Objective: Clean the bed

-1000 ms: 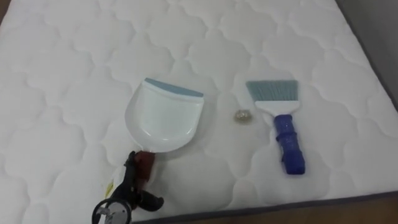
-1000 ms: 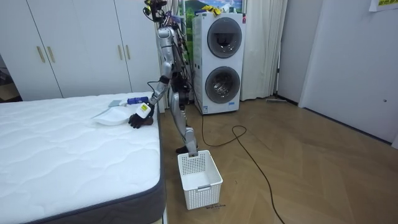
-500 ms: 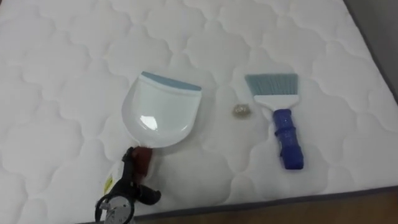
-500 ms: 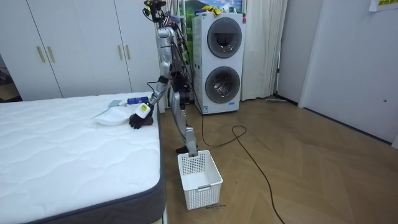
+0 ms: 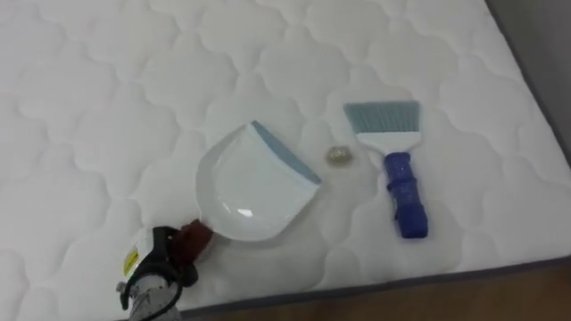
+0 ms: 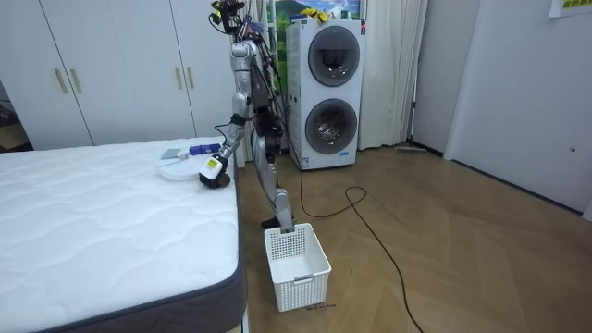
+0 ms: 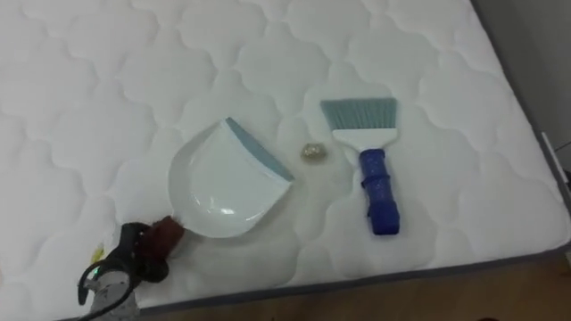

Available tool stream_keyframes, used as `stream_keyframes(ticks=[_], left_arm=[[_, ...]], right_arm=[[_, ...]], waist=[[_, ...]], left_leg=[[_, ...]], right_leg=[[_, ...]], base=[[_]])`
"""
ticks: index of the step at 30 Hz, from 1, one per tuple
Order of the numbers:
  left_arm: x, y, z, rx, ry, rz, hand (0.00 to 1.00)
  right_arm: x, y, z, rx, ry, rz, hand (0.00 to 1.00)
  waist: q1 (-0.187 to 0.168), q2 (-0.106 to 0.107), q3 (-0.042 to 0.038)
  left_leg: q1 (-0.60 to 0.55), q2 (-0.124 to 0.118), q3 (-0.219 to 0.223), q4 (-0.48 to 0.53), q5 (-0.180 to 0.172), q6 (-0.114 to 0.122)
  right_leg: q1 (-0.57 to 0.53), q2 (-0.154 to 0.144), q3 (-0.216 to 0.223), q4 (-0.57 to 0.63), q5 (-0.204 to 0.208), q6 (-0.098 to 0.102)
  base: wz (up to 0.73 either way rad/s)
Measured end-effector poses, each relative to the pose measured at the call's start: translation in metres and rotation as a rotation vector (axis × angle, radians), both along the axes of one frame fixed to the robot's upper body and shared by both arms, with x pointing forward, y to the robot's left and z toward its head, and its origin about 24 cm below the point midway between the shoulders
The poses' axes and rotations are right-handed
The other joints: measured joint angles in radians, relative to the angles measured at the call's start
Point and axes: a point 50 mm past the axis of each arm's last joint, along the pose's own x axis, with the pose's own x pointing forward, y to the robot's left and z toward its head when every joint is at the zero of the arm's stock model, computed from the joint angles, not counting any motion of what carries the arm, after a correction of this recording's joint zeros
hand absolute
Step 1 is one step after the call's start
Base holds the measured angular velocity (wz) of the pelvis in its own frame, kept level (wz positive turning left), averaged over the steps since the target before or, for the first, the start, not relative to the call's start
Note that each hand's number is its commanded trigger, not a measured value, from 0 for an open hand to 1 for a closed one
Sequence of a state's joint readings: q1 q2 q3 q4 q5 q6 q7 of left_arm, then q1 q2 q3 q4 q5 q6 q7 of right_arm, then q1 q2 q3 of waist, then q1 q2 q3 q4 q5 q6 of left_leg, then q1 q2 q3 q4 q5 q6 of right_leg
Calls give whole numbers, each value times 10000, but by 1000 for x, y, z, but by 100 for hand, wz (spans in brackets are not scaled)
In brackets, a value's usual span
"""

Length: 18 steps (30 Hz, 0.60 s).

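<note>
A white dustpan (image 5: 254, 187) with a grey-blue lip lies on the white quilted mattress (image 5: 107, 107). It is turned so that its lip faces right, towards a small crumpled scrap (image 5: 338, 156). My left hand (image 5: 161, 263) is at the near edge of the bed, its fingers curled round the dustpan's dark red handle (image 5: 194, 236). To the right of the scrap lies a brush (image 5: 397, 169) with a blue handle and grey-blue bristles pointing away from me. In the room view I stand at the bedside with my left hand (image 6: 213, 171) on the bed.
The mattress's near edge (image 5: 375, 281) runs along the bottom of the view, above wooden floor. Its right edge (image 5: 526, 62) is close to the brush. In the room view a white basket (image 6: 296, 264) stands on the floor by the bed, stacked washing machines (image 6: 324, 92) behind me.
My left hand is closing on the dustpan's handle. The dustpan has swung round, and its lip now faces right towards the scrap instead of away from me. The brush and the scrap have stayed put.
</note>
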<state>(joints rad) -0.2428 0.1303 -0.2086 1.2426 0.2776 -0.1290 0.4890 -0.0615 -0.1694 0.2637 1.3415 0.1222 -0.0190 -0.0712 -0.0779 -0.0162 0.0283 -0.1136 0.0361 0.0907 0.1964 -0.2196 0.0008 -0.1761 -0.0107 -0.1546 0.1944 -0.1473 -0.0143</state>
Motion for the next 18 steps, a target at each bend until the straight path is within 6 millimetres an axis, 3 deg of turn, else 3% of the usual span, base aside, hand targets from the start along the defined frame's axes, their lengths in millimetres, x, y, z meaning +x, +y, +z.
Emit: stream_keyframes(ticks=[12,18], left_arm=[[-10,-4,-7,-352,656,-124,100],[-13,-3,-9,-324,725,-136,100]], right_arm=[[-2,2,-1,81,-27,-288,0],[-2,2,-1,128,17,-368,0]], waist=[[-24,1,-48],[8,2,-75]], left_leg=[[195,20,23,50,0,0],[325,28,-115,11,0,0]], right_leg=[[170,4,159,91,2,-2],[278,21,24,87,2,-2]], base=[[0],[-1]])
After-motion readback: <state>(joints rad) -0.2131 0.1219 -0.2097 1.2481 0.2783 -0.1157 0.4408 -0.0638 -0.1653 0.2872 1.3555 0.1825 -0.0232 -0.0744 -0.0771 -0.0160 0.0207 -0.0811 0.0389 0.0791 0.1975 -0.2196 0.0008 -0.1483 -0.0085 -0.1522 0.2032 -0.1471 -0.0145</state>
